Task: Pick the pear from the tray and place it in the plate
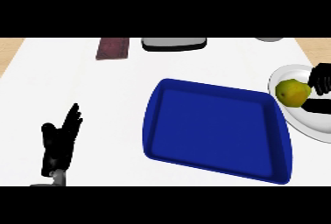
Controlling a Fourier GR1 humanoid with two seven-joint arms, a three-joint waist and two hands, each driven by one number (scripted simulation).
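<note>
At the frame's right edge, the right hand [320, 79] curls around the yellow-green pear [293, 92] over the round white plate [282, 75], clear of the blue tray [213, 131]; placing is underway; next, its fingers should release.

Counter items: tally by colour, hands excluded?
Blue: 1, the tray
Yellow-green: 1, the pear, over the plate beside the right hand
White: 1, the plate
Dark red: 1, a flat block at the far edge
Grey and black: 1, a flat object at the far edge
Grey: 1, an object cut off at the top
Total: 6
</note>
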